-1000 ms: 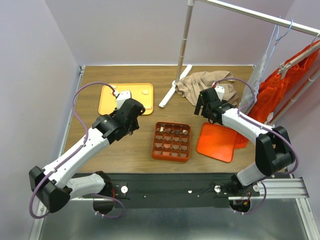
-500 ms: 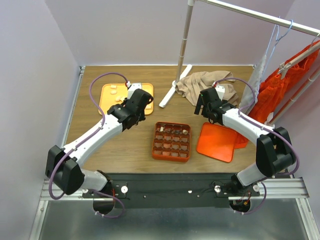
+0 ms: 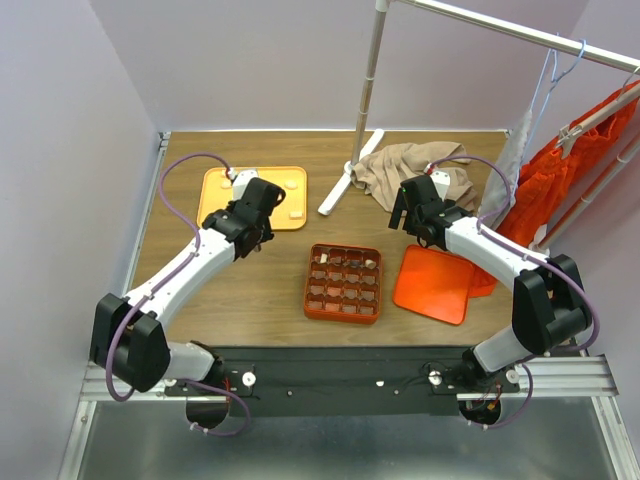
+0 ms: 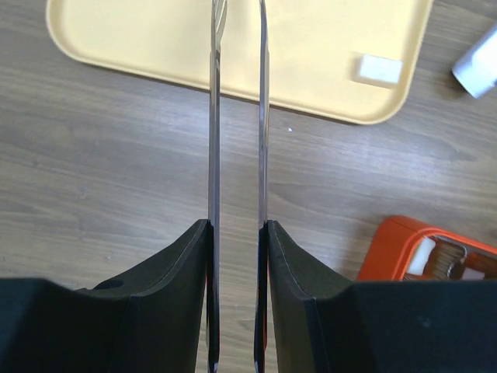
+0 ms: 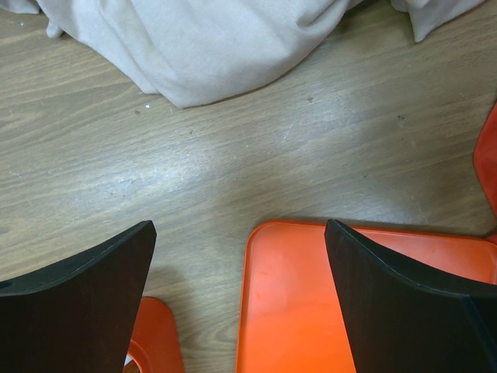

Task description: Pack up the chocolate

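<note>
From here I judge the packing begun but far from finished. The gridded box (image 3: 343, 314) lies off to the right of my left fingers (image 4: 213, 155), and only the cells of its far row hold pieces, with a cream one at the corner nearest them. Not all the chocolate (image 4: 379, 69) is packed: one white piece sits on the yellow tray (image 4: 140, 39) ahead and to the right of the left fingers, and the overhead view shows a second pale piece close by it. More may be hidden under the arm.

My left fingers stand part open with a small gap between them. Their tips run out of the wrist view, so I cannot tell whether they pinch anything. My right fingers (image 5: 85, 287) are spread wide with nothing between them, hanging over the far edge of the flat orange tray (image 5: 311, 311).

The table (image 4: 116, 171) is wood-grained and bare where I look. A beige cloth (image 5: 217, 47) is heaped just beyond the right fingers. Behind it stands a clothes rail (image 3: 370, 80) with an orange garment (image 3: 560, 190), closed in by pale lilac walls.
</note>
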`<state>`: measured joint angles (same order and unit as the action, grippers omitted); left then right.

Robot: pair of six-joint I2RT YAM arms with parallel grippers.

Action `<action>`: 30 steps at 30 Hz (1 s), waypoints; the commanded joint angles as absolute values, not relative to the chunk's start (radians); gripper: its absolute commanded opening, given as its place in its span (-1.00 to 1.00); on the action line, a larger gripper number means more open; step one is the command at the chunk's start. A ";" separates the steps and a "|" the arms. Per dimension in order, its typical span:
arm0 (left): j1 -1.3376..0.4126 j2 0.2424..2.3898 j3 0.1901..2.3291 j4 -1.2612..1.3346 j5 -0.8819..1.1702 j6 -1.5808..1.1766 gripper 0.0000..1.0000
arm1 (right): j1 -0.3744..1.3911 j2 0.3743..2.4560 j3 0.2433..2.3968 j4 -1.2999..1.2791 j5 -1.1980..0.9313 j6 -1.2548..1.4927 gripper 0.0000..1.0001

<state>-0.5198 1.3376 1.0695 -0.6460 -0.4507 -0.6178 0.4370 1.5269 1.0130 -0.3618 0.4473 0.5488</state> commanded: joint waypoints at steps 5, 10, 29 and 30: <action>-0.456 1.336 1.043 -0.640 -0.453 -0.678 -0.15 | 0.434 1.519 1.025 -0.379 0.442 0.549 0.98; -0.448 1.354 1.040 -0.638 -0.462 -0.677 -0.15 | 0.434 1.509 1.019 -0.379 0.449 0.549 0.97; -0.413 1.463 1.109 -0.543 -0.391 -0.598 -0.08 | 0.434 1.503 1.015 -0.380 0.453 0.551 0.98; -0.411 1.462 1.109 -0.542 -0.390 -0.598 -0.07 | 0.434 1.503 1.014 -0.379 0.454 0.551 0.98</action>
